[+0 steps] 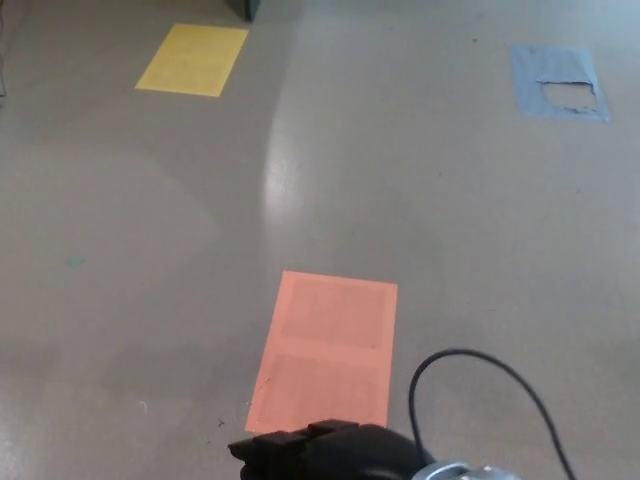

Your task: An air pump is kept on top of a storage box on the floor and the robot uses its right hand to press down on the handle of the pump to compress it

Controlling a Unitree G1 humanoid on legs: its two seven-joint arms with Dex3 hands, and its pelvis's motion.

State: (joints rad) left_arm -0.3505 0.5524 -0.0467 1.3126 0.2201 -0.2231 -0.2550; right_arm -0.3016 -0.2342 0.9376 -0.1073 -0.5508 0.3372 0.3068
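Sat low at the near edge, right hand [325,452] mostly cut off by the frame, knuckles pointing left, black cable [480,390] looping up behind. Could not tell whether fingers apart or together. Pump and storage box out of sight. Overlapped the near end of an orange floor patch [325,345].

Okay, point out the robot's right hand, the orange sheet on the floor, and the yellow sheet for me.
right hand [320,455], head view, on the black back of the hand at the bottom edge.
orange sheet [325,345], head view, on its middle.
yellow sheet [193,58], head view, on its middle.
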